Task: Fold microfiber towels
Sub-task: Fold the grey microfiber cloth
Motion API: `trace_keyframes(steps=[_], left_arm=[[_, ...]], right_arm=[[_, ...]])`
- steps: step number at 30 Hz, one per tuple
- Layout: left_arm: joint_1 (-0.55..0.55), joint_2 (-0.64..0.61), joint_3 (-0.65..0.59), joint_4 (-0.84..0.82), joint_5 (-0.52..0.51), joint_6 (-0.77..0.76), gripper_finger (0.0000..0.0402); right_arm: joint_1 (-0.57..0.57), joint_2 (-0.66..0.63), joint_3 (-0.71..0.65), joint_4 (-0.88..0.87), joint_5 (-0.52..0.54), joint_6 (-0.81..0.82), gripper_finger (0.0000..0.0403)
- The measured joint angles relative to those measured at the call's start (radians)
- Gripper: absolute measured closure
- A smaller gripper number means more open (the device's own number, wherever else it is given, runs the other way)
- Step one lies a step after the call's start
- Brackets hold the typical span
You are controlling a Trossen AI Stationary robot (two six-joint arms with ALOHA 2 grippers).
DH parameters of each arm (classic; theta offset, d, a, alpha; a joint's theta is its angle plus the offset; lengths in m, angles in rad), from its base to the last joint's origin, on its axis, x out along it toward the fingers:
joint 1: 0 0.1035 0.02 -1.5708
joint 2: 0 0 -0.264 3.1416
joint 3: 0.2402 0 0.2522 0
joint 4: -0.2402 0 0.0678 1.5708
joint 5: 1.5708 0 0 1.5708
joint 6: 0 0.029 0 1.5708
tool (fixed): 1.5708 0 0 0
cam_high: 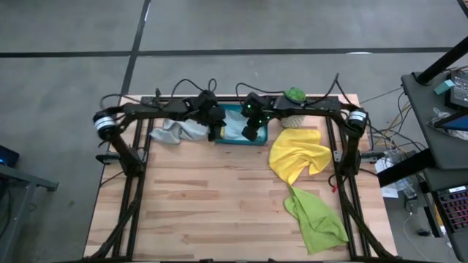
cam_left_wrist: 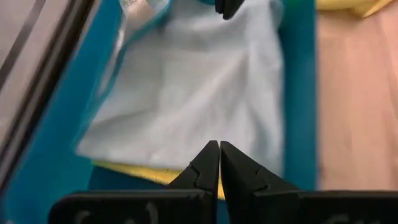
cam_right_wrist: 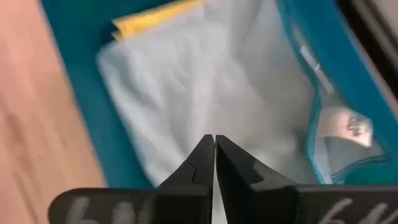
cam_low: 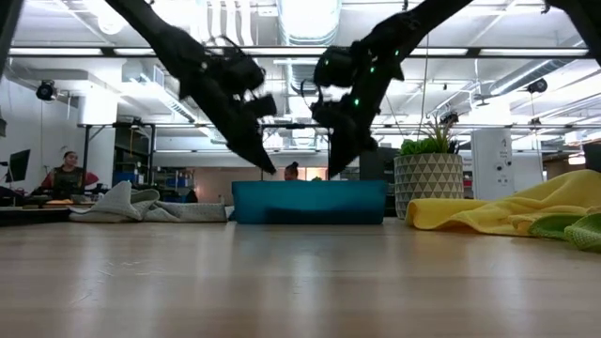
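A folded light blue towel (cam_left_wrist: 193, 93) lies flat in the teal tray (cam_high: 257, 142) on top of a yellow towel (cam_right_wrist: 155, 18), whose edge peeks out beneath it. My left gripper (cam_left_wrist: 219, 149) and my right gripper (cam_right_wrist: 214, 143) are both shut. They hover side by side just above the tray (cam_low: 310, 202), left (cam_low: 266, 166) and right (cam_low: 336, 169), slanting down toward it with nothing between their fingers. A pale grey towel (cam_high: 175, 131) lies crumpled left of the tray. A second yellow towel (cam_high: 298, 153) and a lime green towel (cam_high: 316, 215) lie crumpled on the right.
A small potted plant (cam_high: 294, 98) stands at the far edge, just right of the tray. The table's frame posts (cam_high: 131, 164) run along both sides. The wooden tabletop (cam_high: 212, 204) is bare in the middle and near left.
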Motion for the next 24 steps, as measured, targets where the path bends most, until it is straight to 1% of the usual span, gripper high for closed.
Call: trace_keyframes(steps=[5,7,9,13,15,16,18,21,24], left_arm=[[0.0,-0.145,-0.011,-0.197,-0.01,0.0,0.0401],[-0.001,-0.193,-0.013,-0.309,-0.074,-0.005,0.0401],[-0.001,-0.238,-0.02,-0.398,-0.194,-0.09,0.0402],[0.006,-0.294,-0.028,-0.574,-0.505,-0.349,0.0401],[0.015,-0.304,-0.031,-0.672,-0.614,-0.43,0.0395],[0.026,-0.306,-0.036,-0.697,-0.639,-0.451,0.0388],[0.059,-0.307,-0.05,-0.697,-0.657,-0.47,0.0367],[0.137,-0.305,-0.084,-0.656,-0.665,-0.502,0.0323],[0.224,-0.287,-0.117,-0.645,-0.712,-0.593,0.0277]], right_arm=[[0.037,-0.07,-0.033,0.007,0.0,0.007,0.0394],[0.059,-0.094,-0.049,0.007,-0.001,0.01,0.0394],[0.087,-0.115,-0.063,0.021,0.001,0.01,0.0394],[0.141,-0.143,-0.107,0.115,0.004,0.01,0.0394],[0.165,-0.147,-0.124,0.172,0.004,0.01,0.0394],[0.175,-0.149,-0.13,0.197,0.004,0.01,0.0394],[0.195,-0.147,-0.141,0.264,0.004,0.002,0.0394],[0.22,-0.141,-0.152,0.338,0.004,-0.007,0.0394],[0.239,-0.141,-0.167,0.381,0.003,-0.017,0.0394]])
